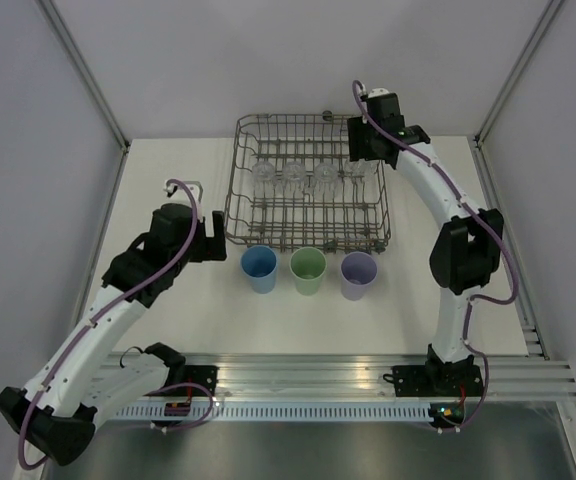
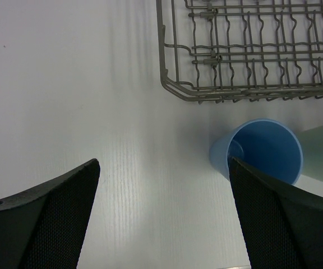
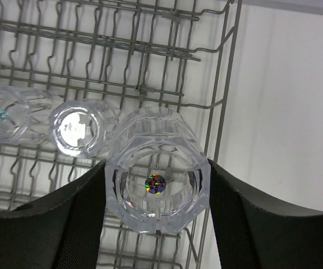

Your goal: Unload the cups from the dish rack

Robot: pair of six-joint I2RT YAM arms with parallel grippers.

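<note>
The grey wire dish rack [image 1: 234, 196] stands at the back middle of the table. Three clear glasses [image 1: 293, 176] stand in a row inside it. My right gripper [image 1: 365, 160] is over the rack's right end, its fingers [image 3: 83, 207] pressed on both sides of a fourth clear glass [image 3: 157, 216], which stands upside down with its base to the camera. Two of the other glasses [image 3: 77, 128] show to its left. The blue [image 1: 259, 268], green [image 1: 308, 270] and lilac [image 1: 358, 275] tumblers stand upright on the table before the rack. My left gripper [image 1: 211, 240] is open and empty, left of the blue tumbler [image 2: 265, 151].
The rack's near left corner [image 2: 175, 91] lies ahead of my left gripper [image 2: 164, 168], with bare white table under it. The rack's right wall [image 3: 227, 73] runs just right of the held glass. Grey side walls enclose the table.
</note>
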